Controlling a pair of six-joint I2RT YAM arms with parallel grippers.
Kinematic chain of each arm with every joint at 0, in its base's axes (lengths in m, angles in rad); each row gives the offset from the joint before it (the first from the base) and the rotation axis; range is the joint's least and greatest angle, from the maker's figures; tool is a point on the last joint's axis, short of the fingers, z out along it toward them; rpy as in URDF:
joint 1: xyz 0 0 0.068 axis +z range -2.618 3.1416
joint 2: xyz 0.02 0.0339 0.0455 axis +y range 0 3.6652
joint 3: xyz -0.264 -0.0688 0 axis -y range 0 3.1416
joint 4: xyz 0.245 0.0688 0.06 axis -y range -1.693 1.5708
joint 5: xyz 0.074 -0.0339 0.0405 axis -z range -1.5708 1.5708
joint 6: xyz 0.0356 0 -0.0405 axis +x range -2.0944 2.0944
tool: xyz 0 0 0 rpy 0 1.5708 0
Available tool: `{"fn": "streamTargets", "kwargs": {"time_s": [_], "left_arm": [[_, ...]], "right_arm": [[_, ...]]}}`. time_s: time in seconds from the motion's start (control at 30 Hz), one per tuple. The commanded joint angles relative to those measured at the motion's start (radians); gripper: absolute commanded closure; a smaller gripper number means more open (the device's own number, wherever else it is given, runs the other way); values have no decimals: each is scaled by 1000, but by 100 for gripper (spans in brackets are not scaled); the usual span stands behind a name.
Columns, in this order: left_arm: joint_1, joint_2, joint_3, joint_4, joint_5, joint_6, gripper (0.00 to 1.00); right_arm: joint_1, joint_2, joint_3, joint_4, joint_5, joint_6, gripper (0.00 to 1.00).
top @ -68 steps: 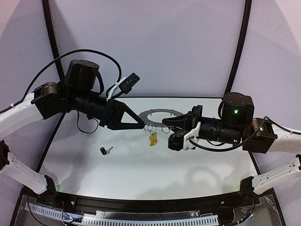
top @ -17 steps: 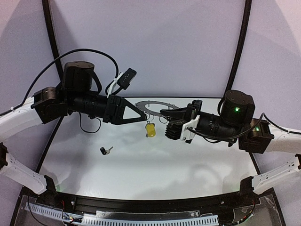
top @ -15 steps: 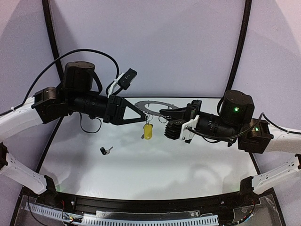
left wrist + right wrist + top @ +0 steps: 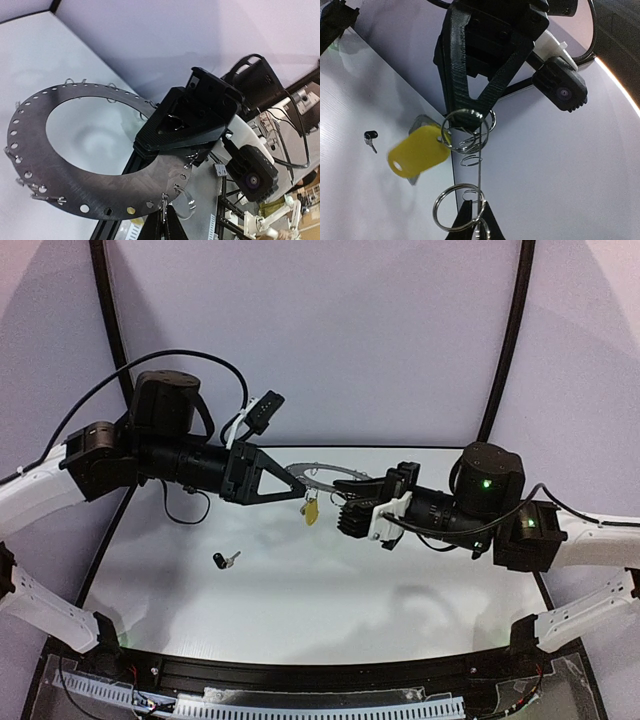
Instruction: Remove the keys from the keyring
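The keyring [image 4: 90, 190], a flat grey hoop fringed with wire loops, hangs in the air between the two arms [image 4: 322, 472]. My right gripper [image 4: 477, 205] is shut on its rim, which shows edge-on in the right wrist view as a thin line [image 4: 479, 172]. My left gripper [image 4: 165, 217] is shut on one small wire loop at the hoop's edge. The yellow-headed key [image 4: 417, 152] dangles from that loop under the left fingertips [image 4: 311, 510]. The black-headed key [image 4: 221, 560] lies alone on the table at the left, off the ring.
The white table [image 4: 300, 610] ends at a black rail along the near edge. Black curved poles [image 4: 505, 350] and a pale backdrop stand behind. The left arm's cable [image 4: 185, 510] droops towards the table's back left.
The keyring has tilted. My right arm has shifted left with it. My left gripper has closed on the yellow key's loop, and the key swings.
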Motion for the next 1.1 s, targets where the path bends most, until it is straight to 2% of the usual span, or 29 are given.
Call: {"fn": "streamTargets", "kwargs": {"time_s": [0.0,0.03,0.17,0.3,0.43,0.5,0.63,0.77,0.87,0.9,1.07], "left_arm": [[-2,-28,81,-181,-86,-126,99],[-2,-19,93,-209,-117,-145,99],[6,51,171,-419,-214,-271,99],[47,62,171,-468,-227,-349,99],[144,94,155,-577,-222,-494,99],[191,108,134,-590,-192,-561,99],[215,152,155,-623,-180,-613,99],[259,174,152,-620,-184,-697,99],[267,166,132,-566,-213,-784,99],[270,159,125,-505,-221,-832,99],[270,131,137,-502,-316,-935,99]], "right_arm": [[-7,42,-41,34,41,89,87],[-7,53,-53,56,45,103,84],[-7,89,-110,131,44,221,61],[-7,101,-167,215,50,296,45],[-8,119,-195,276,92,415,35],[-7,149,-194,288,64,461,29],[-7,203,-172,327,118,529,25],[0,273,-148,451,112,533,24],[31,317,-122,510,65,463,26],[59,356,-101,557,60,382,27],[80,482,-46,691,64,250,31]]}}
